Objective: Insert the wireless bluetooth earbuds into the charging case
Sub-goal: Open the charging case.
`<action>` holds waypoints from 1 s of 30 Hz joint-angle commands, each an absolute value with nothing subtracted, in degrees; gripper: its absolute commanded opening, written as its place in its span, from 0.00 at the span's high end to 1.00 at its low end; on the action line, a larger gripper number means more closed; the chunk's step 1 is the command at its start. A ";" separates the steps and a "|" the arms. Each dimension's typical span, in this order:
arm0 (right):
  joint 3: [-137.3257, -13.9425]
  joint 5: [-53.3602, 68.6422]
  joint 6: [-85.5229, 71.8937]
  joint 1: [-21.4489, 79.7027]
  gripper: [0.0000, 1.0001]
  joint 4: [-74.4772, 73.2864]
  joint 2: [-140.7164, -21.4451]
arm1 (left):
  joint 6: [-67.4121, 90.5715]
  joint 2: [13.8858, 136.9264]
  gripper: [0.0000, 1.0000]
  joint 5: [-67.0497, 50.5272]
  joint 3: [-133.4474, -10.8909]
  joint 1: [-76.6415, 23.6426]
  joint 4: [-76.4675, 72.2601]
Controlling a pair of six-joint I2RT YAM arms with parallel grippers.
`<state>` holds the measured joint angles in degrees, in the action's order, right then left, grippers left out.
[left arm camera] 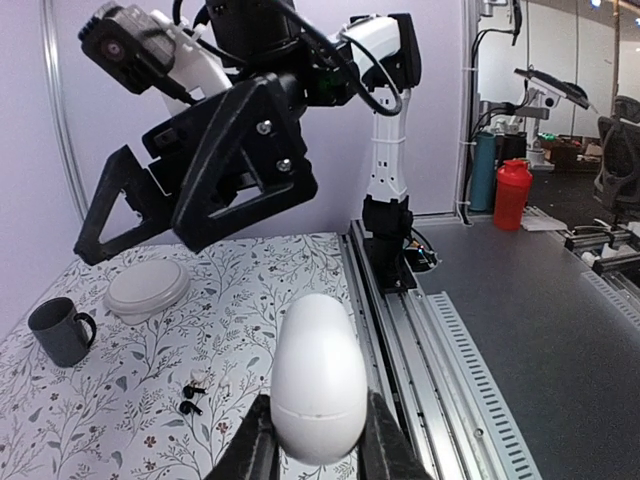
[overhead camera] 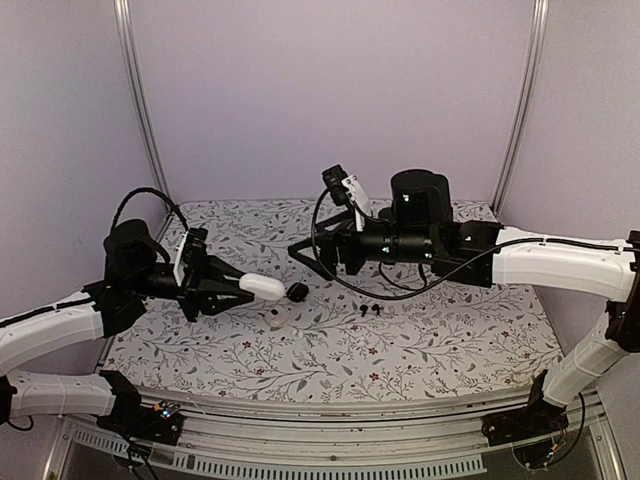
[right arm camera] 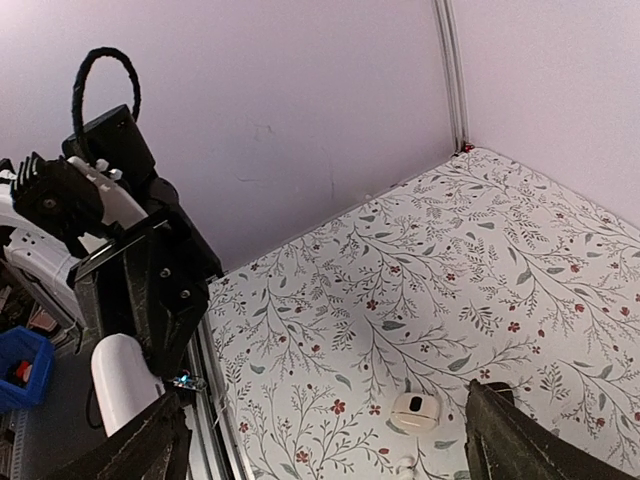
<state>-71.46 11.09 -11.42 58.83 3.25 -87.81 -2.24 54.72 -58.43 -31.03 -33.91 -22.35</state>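
My left gripper [overhead camera: 243,287] [left arm camera: 318,445] is shut on a white egg-shaped charging case [overhead camera: 264,287] [left arm camera: 320,375], held above the table with its seam closed. Two black earbuds [overhead camera: 368,311] [left arm camera: 189,399] lie on the floral cloth, with small white earbuds [left arm camera: 203,376] beside them. A small white case [overhead camera: 277,317] [right arm camera: 415,411] with a dark spot sits on the cloth below the held case. My right gripper [overhead camera: 305,255] [right arm camera: 325,440] hangs open and empty above the table's middle, facing the left gripper.
A round black case [overhead camera: 297,291] lies just right of the held case. A grey mug [left arm camera: 62,331] and a white round disc [left arm camera: 147,287] stand toward the table's far side. Purple walls close off the back and sides.
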 commanded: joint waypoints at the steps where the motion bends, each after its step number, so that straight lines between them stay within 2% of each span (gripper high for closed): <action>1: -67.77 16.45 -11.73 61.11 0.04 7.11 -84.18 | -2.98 54.38 1.00 -57.76 -31.94 -34.45 -23.51; 4: -64.40 16.79 -10.60 62.70 0.03 9.08 -82.21 | -1.80 55.18 1.00 -57.53 -32.35 -34.28 -24.00; 8: -68.28 14.38 -6.59 65.42 0.02 4.17 -85.54 | -0.36 56.86 1.00 -58.80 -33.32 -34.29 -24.70; 10: -68.80 14.89 -6.05 65.58 0.04 4.12 -87.12 | 0.40 57.47 1.00 -59.45 -33.43 -34.29 -25.49; 16: -72.27 15.83 -5.21 65.63 0.30 3.45 -89.42 | 1.36 58.08 1.00 -60.74 -33.76 -34.36 -26.16; 20: -73.14 17.14 -4.97 65.62 0.42 3.02 -90.27 | 1.71 58.14 1.00 -61.32 -33.93 -34.30 -26.20; 22: -73.53 18.51 -4.84 65.60 0.44 2.86 -90.52 | 1.80 58.30 1.00 -61.52 -33.99 -34.36 -26.19; 25: -74.22 20.78 -4.41 65.57 0.37 2.32 -90.99 | 2.18 58.85 1.00 -61.95 -34.42 -34.34 -26.19; 30: -74.80 21.78 -4.39 65.55 0.57 1.52 -91.42 | 2.11 58.97 1.00 -62.18 -34.71 -34.36 -26.19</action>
